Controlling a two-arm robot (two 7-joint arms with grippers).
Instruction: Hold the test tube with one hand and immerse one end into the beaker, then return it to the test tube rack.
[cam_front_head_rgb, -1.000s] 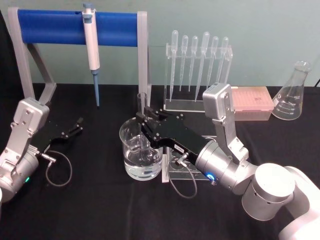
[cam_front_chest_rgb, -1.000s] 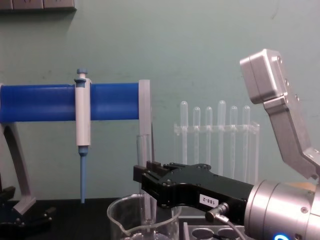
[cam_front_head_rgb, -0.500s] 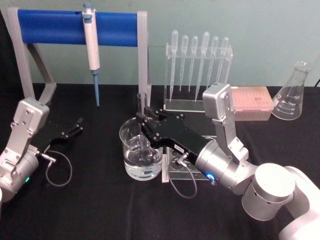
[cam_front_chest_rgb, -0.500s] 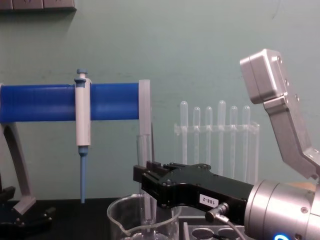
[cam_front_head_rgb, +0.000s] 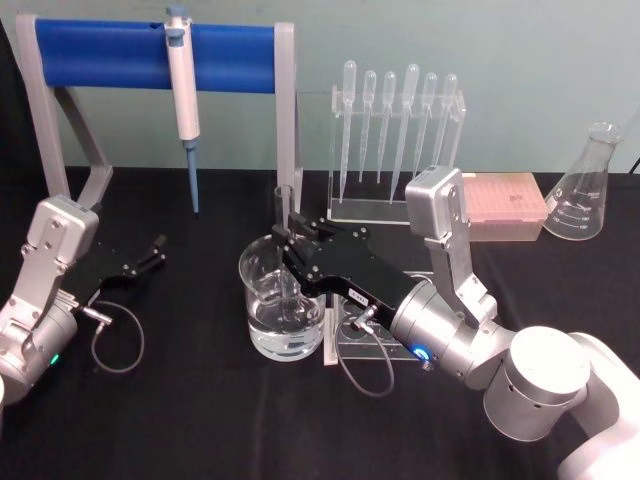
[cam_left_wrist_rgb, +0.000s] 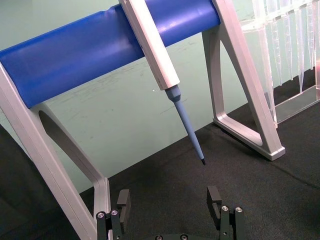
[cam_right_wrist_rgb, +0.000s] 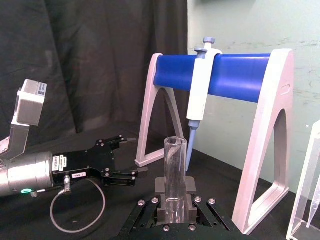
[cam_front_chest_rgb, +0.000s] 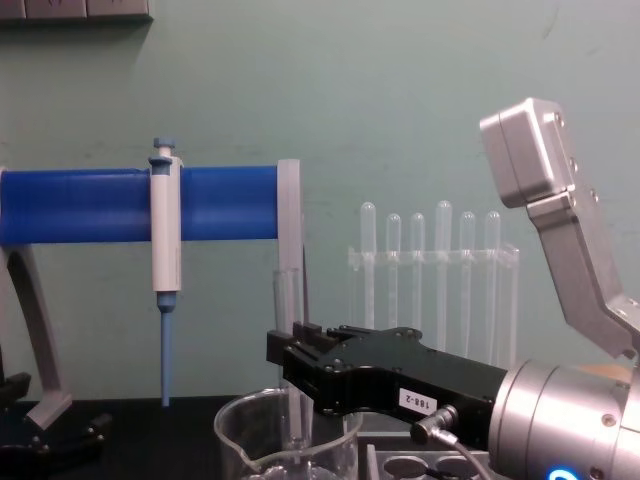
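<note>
The clear test tube (cam_front_head_rgb: 283, 212) stands upright over the beaker (cam_front_head_rgb: 252, 272), and its lower end dips into the water inside. My right gripper (cam_front_head_rgb: 286, 240) is shut on the tube's middle, just above the beaker's rim. From the side, the tube (cam_front_chest_rgb: 287, 298) rises above the black right gripper (cam_front_chest_rgb: 292, 348) and passes down into the beaker (cam_front_chest_rgb: 240, 428). In the right wrist view the tube (cam_right_wrist_rgb: 175, 165) sits clamped between the fingers. My left gripper (cam_front_head_rgb: 157, 250) rests open on the table at the left, fingers (cam_left_wrist_rgb: 123, 201) spread with nothing between them.
A white-and-blue pipettor (cam_front_head_rgb: 182, 90) hangs on the blue-barred stand (cam_front_head_rgb: 100, 52) at the back left. A rack of plastic pipettes (cam_front_head_rgb: 395, 130) stands behind the right arm, with a pink tip box (cam_front_head_rgb: 505, 205) and a conical flask (cam_front_head_rgb: 585, 190) to the right. A clear tube rack (cam_front_head_rgb: 350, 335) sits beside the beaker.
</note>
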